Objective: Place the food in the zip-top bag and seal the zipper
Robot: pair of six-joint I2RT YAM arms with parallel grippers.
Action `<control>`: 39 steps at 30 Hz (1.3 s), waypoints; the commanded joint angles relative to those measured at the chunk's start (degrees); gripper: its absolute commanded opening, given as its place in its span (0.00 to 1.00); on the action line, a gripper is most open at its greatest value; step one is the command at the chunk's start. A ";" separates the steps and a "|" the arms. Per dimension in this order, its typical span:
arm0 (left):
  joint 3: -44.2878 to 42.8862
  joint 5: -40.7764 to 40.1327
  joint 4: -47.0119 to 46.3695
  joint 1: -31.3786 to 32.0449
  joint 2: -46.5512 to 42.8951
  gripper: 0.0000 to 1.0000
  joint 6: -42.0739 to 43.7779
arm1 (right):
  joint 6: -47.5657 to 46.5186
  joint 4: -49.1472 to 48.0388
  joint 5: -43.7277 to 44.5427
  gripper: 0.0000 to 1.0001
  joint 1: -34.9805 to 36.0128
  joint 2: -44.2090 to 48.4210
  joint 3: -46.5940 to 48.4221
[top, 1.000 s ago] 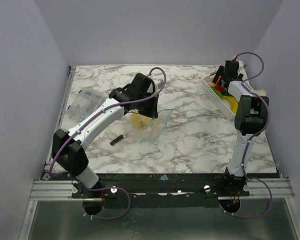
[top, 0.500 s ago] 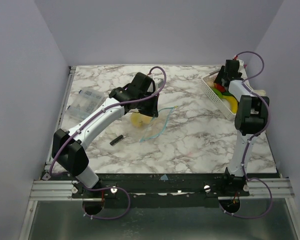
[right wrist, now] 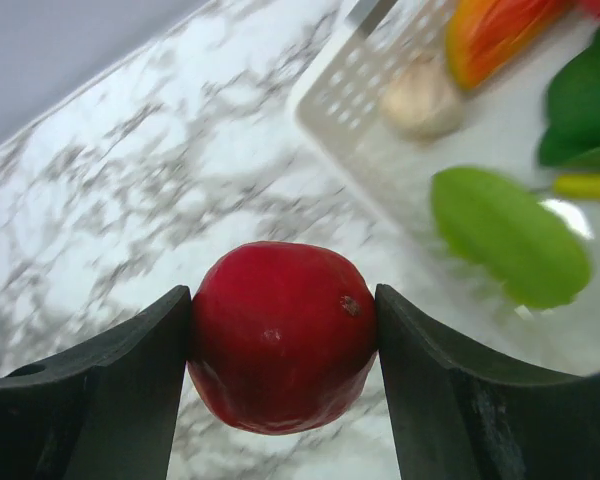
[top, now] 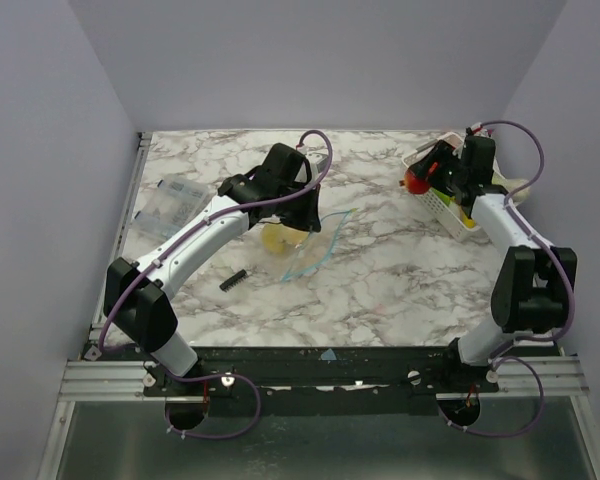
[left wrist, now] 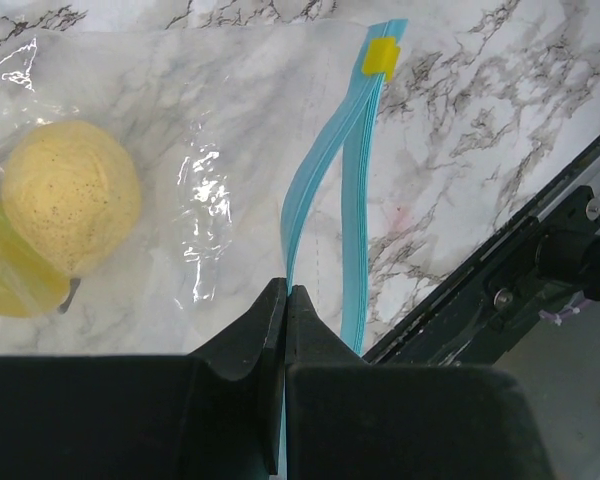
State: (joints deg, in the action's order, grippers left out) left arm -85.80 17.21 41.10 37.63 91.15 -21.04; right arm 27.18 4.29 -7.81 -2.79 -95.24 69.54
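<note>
Two-Arm Transfer: Red Fruit to Bag Mouth

1. Confirm the right claw (right wrist: 283, 345) clamped on the red fruit (right wrist: 280, 370), one finger on each side, held beside the corner of the white basket (right wrist: 350, 110) at the far right of the table (top: 380, 290).

2. Confirm the left claw (left wrist: 285, 300) pinched together on one lip of the teal zipper (left wrist: 325, 170), lifting that lip off the zip-top bag (left wrist: 210, 120) at mid-table. Note the other lip lying beside it, both meeting at the yellow slider tab (left wrist: 381, 58). Note the pale yellow fruit (left wrist: 70, 195) visible through the plastic, with a second yellowish piece (left wrist: 10, 285) touching it.

3. Carry the red fruit leftward across the table; bag and basket lie well apart. Hold enough height to clear the left wrist.

4. Raise the held lip further before arrival. Judged from the left wrist view, the present gap looks too narrow for the fruit.

5. Approach from the open side of the mouth, not over the left claw. Lower between the lips, push past the zipper, then release low. Expect rolling from a round, smooth piece.

6. Postpone sealing; remaining food (right wrist: 510, 235) in the basket.
</note>
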 commanded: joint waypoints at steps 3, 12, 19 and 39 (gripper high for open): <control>0.13 2.90 -2.91 0.26 -0.42 0.00 -1.26 | 5.78 -3.77 -16.79 0.25 5.67 11.16 -9.12; -1.10 3.03 -3.92 -0.21 -0.31 0.00 -2.17 | 4.89 -7.65 -27.16 0.25 14.53 25.82 -18.76; -1.02 5.48 -5.29 -0.19 -0.19 0.00 -3.30 | 3.48 -7.06 -31.78 0.25 15.13 33.08 -21.06; 8.50 14.49 -19.66 -2.73 -4.64 0.00 -19.16 | 10.54 -26.35 -13.88 0.23 34.43 35.63 -34.97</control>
State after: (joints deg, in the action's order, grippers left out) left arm -78.70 29.12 26.98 35.27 89.47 -35.33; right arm 36.51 -20.43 -30.59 30.92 -59.83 35.99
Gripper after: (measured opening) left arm 0.012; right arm 0.687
